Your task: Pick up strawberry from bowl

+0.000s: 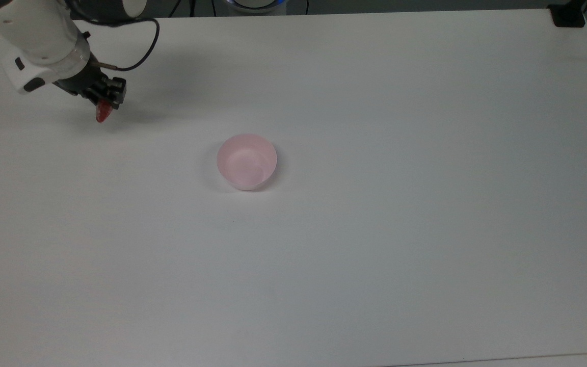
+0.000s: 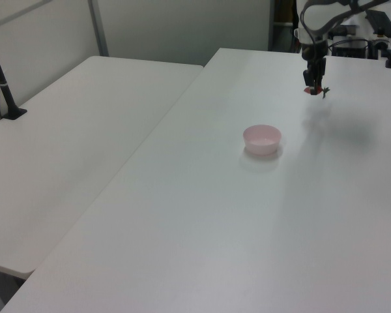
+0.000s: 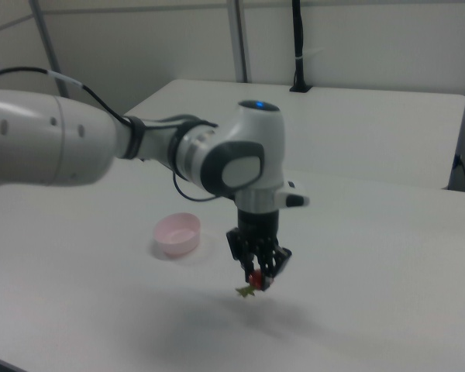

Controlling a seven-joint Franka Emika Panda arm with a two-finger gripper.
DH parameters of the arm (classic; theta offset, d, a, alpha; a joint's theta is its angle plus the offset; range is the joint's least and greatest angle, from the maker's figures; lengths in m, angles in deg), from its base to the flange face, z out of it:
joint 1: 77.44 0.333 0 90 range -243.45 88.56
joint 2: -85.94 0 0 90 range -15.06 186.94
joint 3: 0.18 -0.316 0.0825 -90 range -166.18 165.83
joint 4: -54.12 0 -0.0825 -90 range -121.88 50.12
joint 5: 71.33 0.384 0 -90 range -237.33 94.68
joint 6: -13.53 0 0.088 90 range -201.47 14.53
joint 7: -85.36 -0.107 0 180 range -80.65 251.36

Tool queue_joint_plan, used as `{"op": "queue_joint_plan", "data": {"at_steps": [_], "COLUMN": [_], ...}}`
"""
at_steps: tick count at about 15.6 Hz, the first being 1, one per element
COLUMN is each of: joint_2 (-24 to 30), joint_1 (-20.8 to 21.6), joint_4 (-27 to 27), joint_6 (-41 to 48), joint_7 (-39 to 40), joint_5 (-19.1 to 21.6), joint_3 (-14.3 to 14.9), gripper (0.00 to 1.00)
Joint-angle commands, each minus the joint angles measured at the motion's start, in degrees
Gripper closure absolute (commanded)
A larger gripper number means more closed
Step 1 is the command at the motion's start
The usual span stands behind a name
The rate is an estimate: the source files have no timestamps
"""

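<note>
Now the gripper (image 1: 104, 102) pinches the glossy red strawberry (image 1: 103, 111) between its fingers, green cap hanging low, held above the table (image 1: 375, 255), well apart from the pink bowl (image 1: 246, 162).

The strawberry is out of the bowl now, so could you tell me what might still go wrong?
The gripper pinches the strawberry across its middle, but it might slip and fall to the table. It hangs in the air far from the bowl, so a dropped berry could roll off.
</note>
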State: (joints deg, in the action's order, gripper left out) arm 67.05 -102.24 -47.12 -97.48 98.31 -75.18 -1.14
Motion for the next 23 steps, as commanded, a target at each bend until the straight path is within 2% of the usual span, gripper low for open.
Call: {"op": "queue_joint_plan", "data": {"at_steps": [1,2,3,4,7,9,13,16,18,23], "joint_2": [-3.52,-3.96,-4.05,-3.88,-2.56,0.15,6.74,12.54,17.46,21.88], "joint_1": [0.72,0.80,0.80,0.80,1.50,1.68,4.92,8.97,13.09,20.83], "joint_4": [0.07,-0.01,-0.01,0.07,0.34,0.34,3.58,5.26,5.35,6.31], "joint_6": [-3.15,-3.51,-3.68,-3.60,-2.81,-2.37,9.11,15.11,18.36,21.10], "joint_7": [0.15,-0.11,-0.47,-1.25,-5.12,-6.70,-9.77,-15.66,-19.79,-29.99], "joint_5": [-2.73,-3.43,-3.62,-3.53,-3.53,-3.35,-2.13,1.65,2.27,5.26], "joint_3": [0.35,0.35,0.35,0.35,0.27,-0.26,-0.44,-0.44,0.09,2.46], "gripper": [0.61,0.43,0.18,0.02,0.00,0.00,0.00,0.00,0.00,0.00]}}
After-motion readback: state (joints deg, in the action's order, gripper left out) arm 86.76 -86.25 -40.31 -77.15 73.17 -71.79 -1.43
